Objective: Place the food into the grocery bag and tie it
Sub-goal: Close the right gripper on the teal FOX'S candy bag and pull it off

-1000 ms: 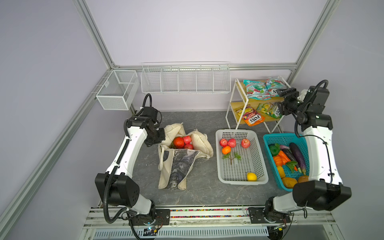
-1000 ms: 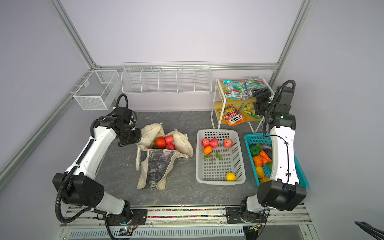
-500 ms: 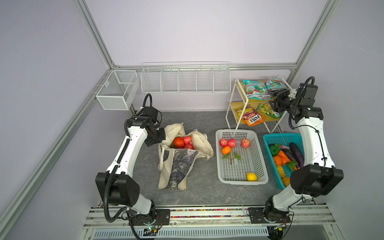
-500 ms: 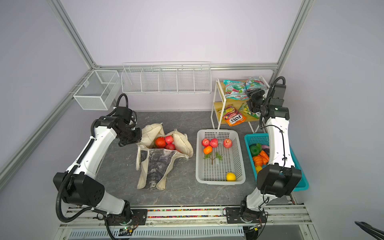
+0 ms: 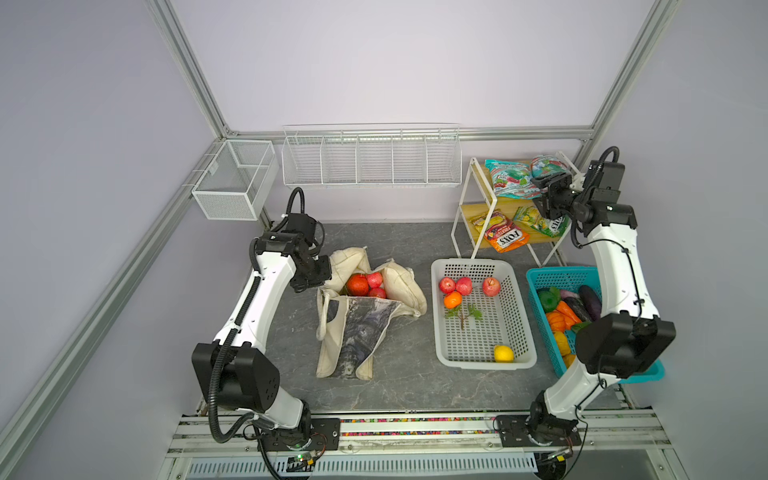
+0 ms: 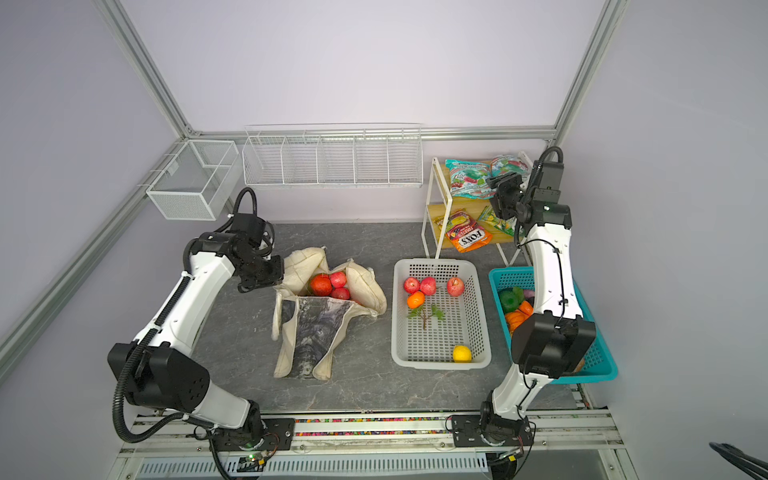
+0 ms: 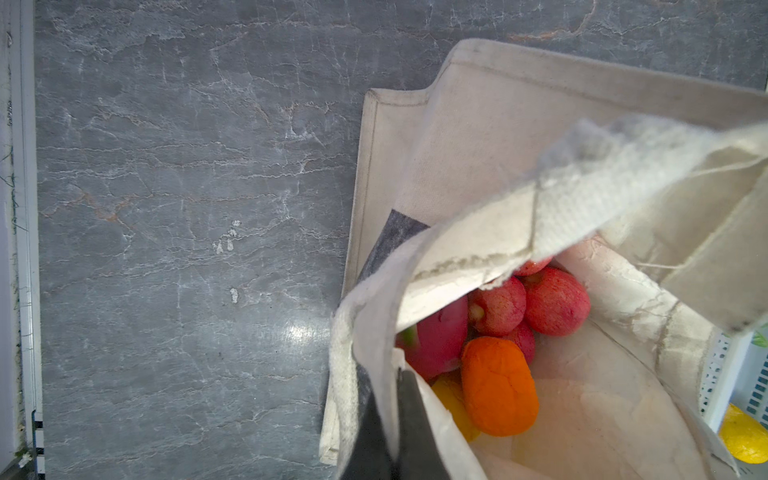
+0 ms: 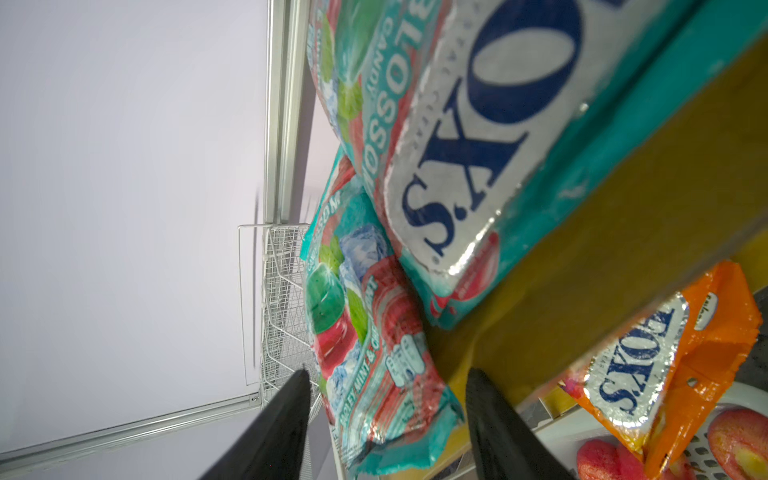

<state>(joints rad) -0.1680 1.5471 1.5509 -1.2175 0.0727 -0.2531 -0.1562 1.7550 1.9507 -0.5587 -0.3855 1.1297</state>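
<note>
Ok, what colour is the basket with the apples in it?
White, dotted with little holes. The basket shows best in a top view.

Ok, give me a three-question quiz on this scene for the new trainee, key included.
1. True or false: the left hand is shut on the cream canvas tote bag.
2. The open fingers of the right hand stand either side of: A) a teal-and-red sweets packet; B) a yellow fruit; C) a purple eggplant.
3. How many red apples lie in the white perforated plastic basket?
Key: 1 true; 2 A; 3 three.
</note>
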